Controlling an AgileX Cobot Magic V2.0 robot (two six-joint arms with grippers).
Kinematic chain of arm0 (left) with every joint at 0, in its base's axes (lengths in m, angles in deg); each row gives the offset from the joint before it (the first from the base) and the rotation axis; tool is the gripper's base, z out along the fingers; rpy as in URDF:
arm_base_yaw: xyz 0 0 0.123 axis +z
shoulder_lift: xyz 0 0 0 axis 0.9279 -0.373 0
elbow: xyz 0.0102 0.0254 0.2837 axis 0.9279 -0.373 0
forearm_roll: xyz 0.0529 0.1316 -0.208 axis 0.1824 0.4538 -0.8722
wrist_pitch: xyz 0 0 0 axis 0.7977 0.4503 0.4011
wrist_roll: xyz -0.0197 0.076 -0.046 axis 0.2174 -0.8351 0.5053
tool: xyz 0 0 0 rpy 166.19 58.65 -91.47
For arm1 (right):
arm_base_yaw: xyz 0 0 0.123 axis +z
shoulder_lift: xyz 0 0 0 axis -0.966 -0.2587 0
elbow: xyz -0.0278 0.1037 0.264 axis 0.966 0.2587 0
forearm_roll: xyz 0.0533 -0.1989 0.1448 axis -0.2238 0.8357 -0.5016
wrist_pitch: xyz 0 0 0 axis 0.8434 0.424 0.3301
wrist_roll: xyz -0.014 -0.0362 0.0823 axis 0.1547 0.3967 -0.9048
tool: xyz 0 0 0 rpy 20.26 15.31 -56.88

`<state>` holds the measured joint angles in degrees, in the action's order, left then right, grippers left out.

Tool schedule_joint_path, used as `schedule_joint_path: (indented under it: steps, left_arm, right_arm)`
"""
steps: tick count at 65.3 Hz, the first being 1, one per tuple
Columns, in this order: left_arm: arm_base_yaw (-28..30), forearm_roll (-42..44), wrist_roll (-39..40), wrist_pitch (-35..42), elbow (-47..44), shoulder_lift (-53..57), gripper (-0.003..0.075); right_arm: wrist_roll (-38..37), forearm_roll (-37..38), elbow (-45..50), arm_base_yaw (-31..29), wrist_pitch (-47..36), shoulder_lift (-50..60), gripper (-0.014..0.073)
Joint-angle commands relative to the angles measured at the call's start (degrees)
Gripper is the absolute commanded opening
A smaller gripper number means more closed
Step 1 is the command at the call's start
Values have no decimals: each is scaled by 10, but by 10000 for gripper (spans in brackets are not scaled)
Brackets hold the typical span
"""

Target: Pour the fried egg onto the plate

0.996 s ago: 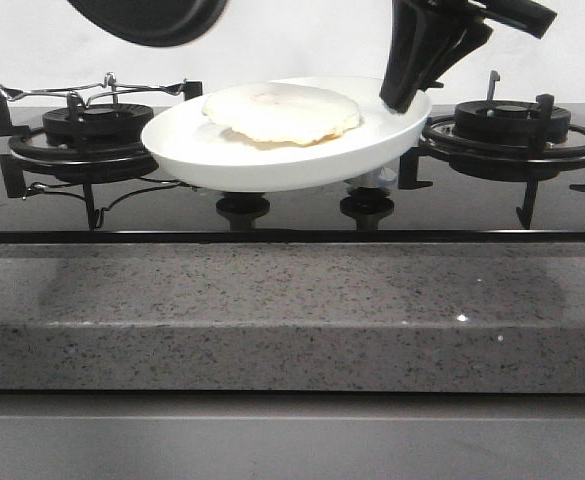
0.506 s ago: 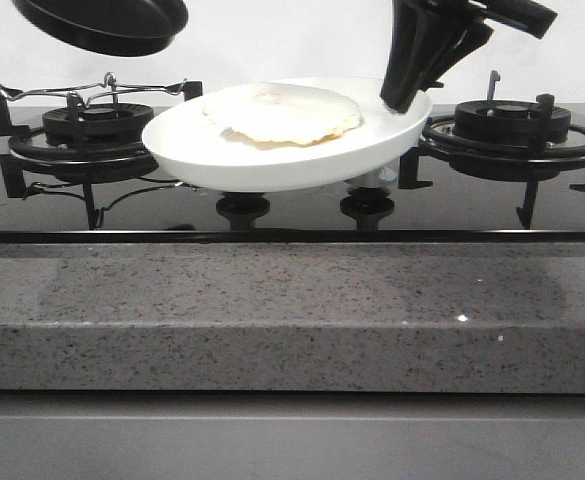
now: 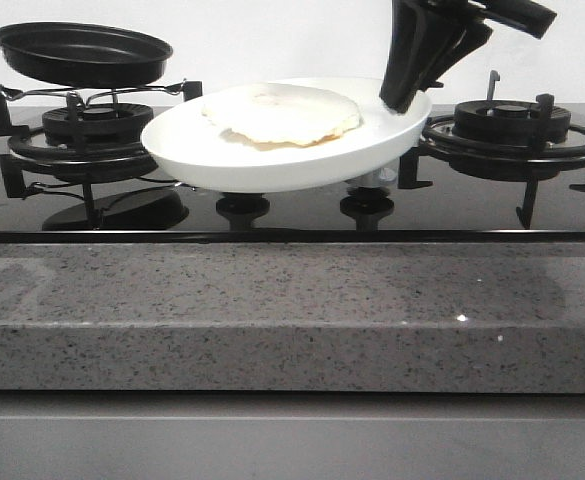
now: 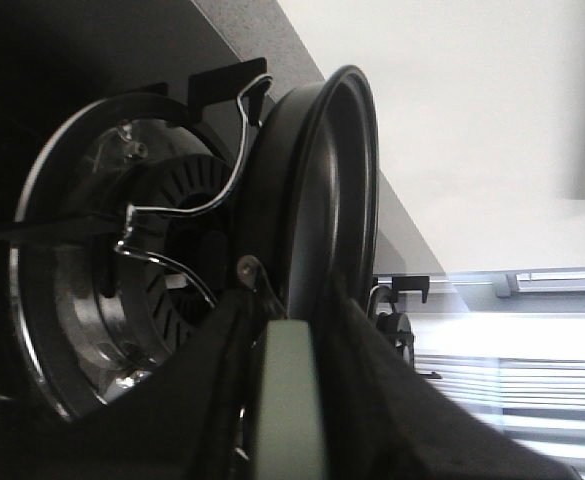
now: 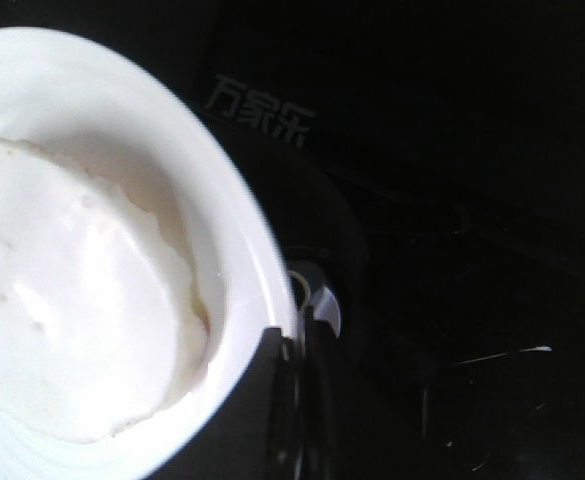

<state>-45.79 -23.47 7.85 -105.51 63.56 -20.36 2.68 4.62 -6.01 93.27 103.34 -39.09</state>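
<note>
The pan (image 3: 82,52) has come down level over the left burner (image 3: 97,125), empty — the egg (image 3: 280,112) lies on the plate (image 3: 272,160), so pouring looks done; the right gripper (image 3: 404,98) is closed on the plate rim, and the left gripper's grip I cannot tell.

Black frying pan (image 3: 82,54) level just above the left burner (image 3: 97,128), right burner (image 3: 513,125) bare, speckled grey countertop (image 3: 292,310) in front

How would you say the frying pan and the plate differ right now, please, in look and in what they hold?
The frying pan is black and looks empty; the plate is glossy white and carries the fried egg. The frying pan is over the left burner, while the plate is between the burners. The frying pan looks smaller than the plate. Both are round, shallow and held above the stove.
</note>
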Motion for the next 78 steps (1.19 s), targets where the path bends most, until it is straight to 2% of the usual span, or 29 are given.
schedule_joint_path:
  steps: [1,8,15,43,59,68,74,78]
  left_arm:
    - [0,-56,5,-20,18,27,239]
    - [0,-50,5,-15,18,27,404]
    - [0,-33,5,-7,19,27,472]
    - [46,73,15,-7,74,39,474]
    - [36,174,34,17,116,97,474]
    - [1,239,37,20,134,153,474]
    - [-51,314,40,24,134,202,473]
    - [-92,398,71,35,134,234,470]
  right_arm:
    - [2,-14,-15,-3,-21,26,-50]
    - [2,-14,-15,-3,-21,26,-50]
    - [2,-14,-15,-3,-21,26,-50]
    - [2,-14,-15,-2,-21,26,-50]
    - [2,-14,-15,-2,-21,26,-50]
    - [2,-14,-15,-2,-21,26,-50]
    - [2,-14,-15,-2,-21,26,-50]
    - [2,-14,-15,-2,-21,26,-50]
